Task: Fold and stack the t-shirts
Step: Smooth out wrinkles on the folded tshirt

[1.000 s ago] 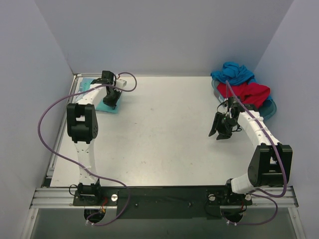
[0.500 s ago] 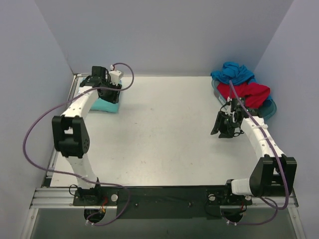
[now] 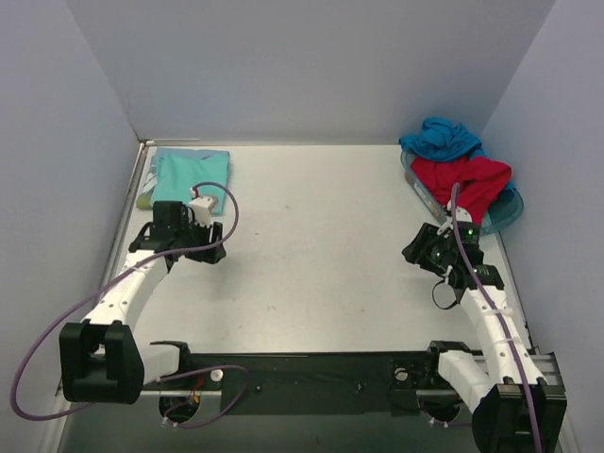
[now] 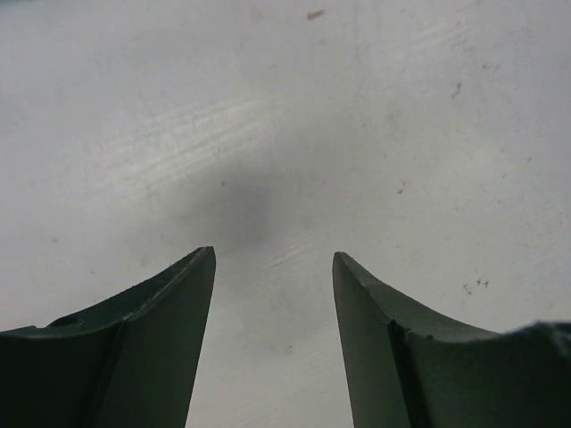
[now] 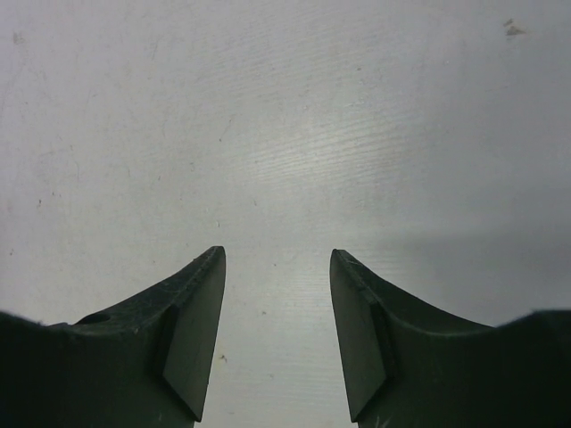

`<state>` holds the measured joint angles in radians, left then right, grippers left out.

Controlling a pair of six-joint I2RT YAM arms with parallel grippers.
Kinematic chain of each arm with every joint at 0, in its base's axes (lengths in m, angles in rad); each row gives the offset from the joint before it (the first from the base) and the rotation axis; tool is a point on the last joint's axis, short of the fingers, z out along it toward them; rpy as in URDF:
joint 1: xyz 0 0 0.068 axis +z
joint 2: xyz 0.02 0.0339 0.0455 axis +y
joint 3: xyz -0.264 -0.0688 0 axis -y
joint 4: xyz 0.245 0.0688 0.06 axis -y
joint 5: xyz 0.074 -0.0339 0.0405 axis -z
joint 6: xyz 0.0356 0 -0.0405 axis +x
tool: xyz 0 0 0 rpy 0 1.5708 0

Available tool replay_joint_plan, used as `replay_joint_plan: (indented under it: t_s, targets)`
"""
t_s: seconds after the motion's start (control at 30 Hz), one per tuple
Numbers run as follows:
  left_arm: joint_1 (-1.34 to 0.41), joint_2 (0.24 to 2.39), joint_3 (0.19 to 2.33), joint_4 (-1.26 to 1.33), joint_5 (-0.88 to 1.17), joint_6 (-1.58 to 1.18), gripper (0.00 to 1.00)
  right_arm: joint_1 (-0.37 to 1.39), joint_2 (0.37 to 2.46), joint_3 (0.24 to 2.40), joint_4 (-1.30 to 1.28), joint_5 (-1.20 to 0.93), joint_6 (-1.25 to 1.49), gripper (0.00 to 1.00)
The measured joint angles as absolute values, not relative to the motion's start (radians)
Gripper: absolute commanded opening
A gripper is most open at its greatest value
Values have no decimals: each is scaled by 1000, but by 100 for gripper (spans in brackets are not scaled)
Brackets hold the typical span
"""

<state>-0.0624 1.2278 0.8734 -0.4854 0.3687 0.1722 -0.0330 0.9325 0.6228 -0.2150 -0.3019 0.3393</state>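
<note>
Soft, even light falls from above on the table (image 3: 311, 264). In the left wrist view a diffuse shadow darkens the surface ahead of the fingers (image 4: 134, 348) (near, dark, slightly soft-edged).

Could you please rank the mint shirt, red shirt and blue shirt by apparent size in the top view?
1. Mint shirt and red shirt: about alike, too close to rank.
2. Blue shirt: smallest, though the red one may hide part of it.
</note>
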Motion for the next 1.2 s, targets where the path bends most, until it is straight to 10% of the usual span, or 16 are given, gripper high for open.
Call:
replay_joint_plan:
  t_s: [0.4,1.2]
  targets:
    - [77,1028,554,-262,149,-118,84,-33,720,324,46,-263,323,48]
    - [88,1008,482,-102,69,-172,85,-33,686,280,88,-240,319,48]
